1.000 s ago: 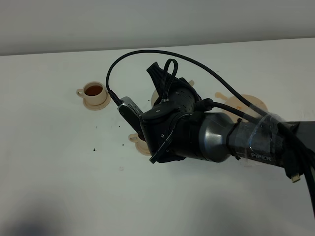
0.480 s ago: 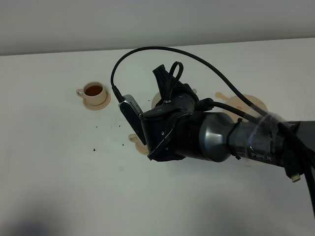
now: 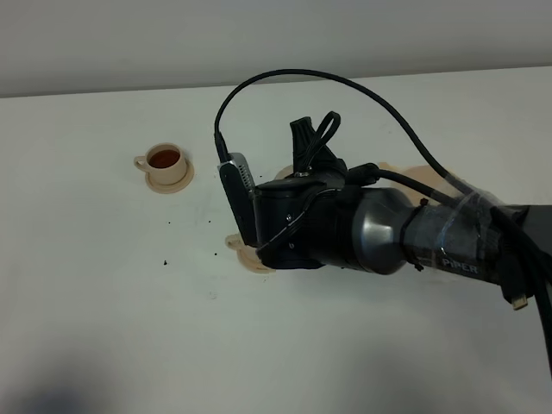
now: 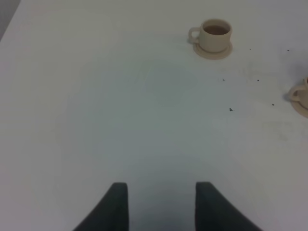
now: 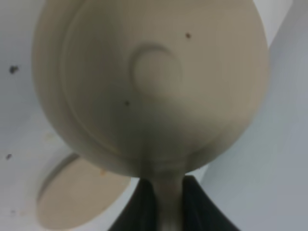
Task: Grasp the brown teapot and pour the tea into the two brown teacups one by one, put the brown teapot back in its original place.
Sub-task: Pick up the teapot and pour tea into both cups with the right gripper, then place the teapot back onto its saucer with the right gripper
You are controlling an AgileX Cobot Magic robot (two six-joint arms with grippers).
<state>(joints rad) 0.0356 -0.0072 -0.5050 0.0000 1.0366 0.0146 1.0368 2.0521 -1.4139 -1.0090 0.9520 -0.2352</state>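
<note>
The brown teapot (image 5: pixel 154 82) fills the right wrist view from above, lid knob in the middle. My right gripper (image 5: pixel 167 195) is shut on its loop handle, one dark finger on each side. In the high view the right arm (image 3: pixel 345 228) reaches across the middle and hides the teapot. One brown teacup (image 3: pixel 165 162), full of dark tea, stands on its saucer at the back left. The other teacup (image 3: pixel 246 253) peeks out from under the arm's front left. My left gripper (image 4: pixel 161 207) is open above bare table. The wide saucer (image 3: pixel 427 175) shows partly behind the arm.
Dark specks (image 3: pixel 164 260) dot the white table (image 3: pixel 103 310) between the cups. A brownish stain lies beside the wide saucer. A beige disc (image 5: pixel 72 197) shows below the teapot in the right wrist view. A black cable (image 3: pixel 285 82) arches above the wrist.
The right arm has dipped a little and its wrist has turned, carrying the teapot along. More of the near teacup now shows at the arm's left. The filled cup has not moved.
</note>
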